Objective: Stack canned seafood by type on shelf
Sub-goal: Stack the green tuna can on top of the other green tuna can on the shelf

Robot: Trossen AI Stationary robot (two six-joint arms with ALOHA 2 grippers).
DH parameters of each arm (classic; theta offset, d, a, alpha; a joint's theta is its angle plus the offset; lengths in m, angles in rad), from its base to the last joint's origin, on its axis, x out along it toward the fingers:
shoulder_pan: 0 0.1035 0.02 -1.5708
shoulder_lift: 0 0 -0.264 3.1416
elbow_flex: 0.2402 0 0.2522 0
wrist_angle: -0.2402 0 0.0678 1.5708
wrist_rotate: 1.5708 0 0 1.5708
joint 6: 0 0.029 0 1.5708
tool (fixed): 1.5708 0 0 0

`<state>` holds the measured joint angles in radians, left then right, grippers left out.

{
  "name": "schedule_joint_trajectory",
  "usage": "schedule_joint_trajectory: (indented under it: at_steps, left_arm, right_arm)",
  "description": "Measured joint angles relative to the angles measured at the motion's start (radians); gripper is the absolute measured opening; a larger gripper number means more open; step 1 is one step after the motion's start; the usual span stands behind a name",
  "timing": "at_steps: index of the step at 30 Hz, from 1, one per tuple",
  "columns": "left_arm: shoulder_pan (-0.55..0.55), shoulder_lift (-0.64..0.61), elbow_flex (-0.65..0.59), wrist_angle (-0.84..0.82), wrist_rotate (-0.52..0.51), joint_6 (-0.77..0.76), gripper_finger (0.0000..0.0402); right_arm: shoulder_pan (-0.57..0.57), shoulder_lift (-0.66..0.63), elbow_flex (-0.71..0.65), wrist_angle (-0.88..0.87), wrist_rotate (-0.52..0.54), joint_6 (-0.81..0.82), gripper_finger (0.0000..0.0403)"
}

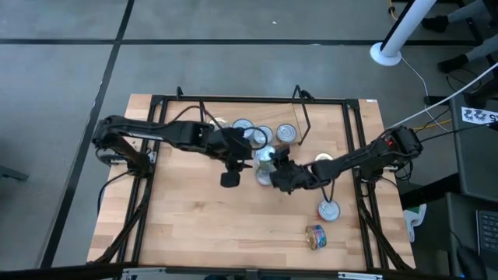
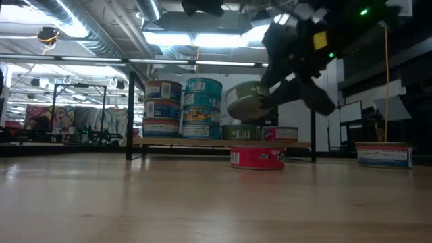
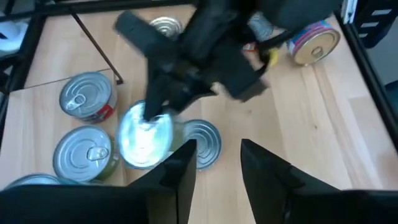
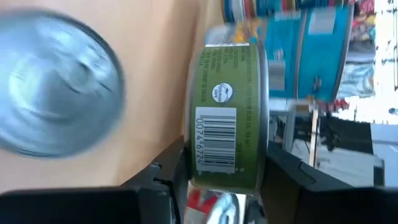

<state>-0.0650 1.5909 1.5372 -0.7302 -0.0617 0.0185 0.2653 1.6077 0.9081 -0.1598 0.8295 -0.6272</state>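
Right hand (image 4: 224, 180) grips one green-labelled tin (image 4: 227, 115); left hand (image 3: 214, 168) open.

Robotics lab (exposed ceiling ducts (image 2: 101, 30), strip lights (image 2: 202, 39))

Both arms (image 1: 156, 134) were matte black, jointed, with black cables alongside. Right arm (image 1: 366, 155) had a yellow patch near its gripper; green LED lit.

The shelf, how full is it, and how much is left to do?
Done: a stack of three tins and one of four stand on the shelf, with green and red ones beside them. In hand: the right gripper holds a green tin in its fingers. Left: a red tin, a blue one and one on its side.
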Motion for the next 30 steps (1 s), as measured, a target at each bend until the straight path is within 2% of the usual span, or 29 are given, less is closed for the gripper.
schedule_joint_trajectory:
  at_steps: [10, 25, 30]
  left_arm:
    - [0.000, -0.023, 0.000, -0.011, -0.001, 0.003, 0.0105]
    - [0.000, -0.022, 0.000, -0.026, -0.001, 0.005, 0.0099]
    - [0.000, -0.022, 0.000, -0.026, -0.001, 0.005, 0.0100]
  right_arm:
    - [-0.167, 0.000, 0.000, 0.016, -0.063, -0.061, 0.0142]
    - [-0.316, -0.002, 0.002, 0.092, -0.240, -0.113, 0.0143]
    - [-0.361, -0.002, 0.002, 0.093, -0.268, -0.115, 0.0143]
